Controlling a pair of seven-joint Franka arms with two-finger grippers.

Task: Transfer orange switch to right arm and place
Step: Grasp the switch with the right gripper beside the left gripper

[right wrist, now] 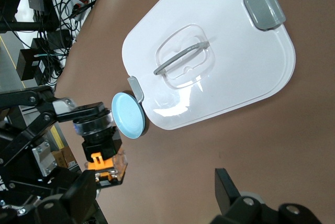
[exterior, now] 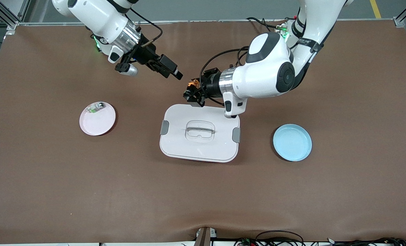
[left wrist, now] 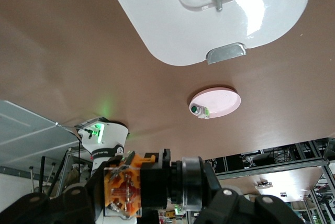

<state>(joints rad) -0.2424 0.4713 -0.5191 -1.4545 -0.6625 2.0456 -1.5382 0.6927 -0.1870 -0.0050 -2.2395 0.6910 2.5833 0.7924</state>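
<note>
Front view: left tool (exterior: 191, 96) grips orange switch (exterior: 192, 83); no legible writing.

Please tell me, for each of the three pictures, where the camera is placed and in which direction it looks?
Front view: high across the table, facing both arm bases; shows the left gripper shut on the orange switch and the open right gripper.
Left wrist view: on the left arm's wrist, looking along its gripper at the white lidded box and pink plate.
Right wrist view: on the right arm's wrist, toward the box, blue plate and left gripper; one own finger shows.
All views share the box and switch.
</note>
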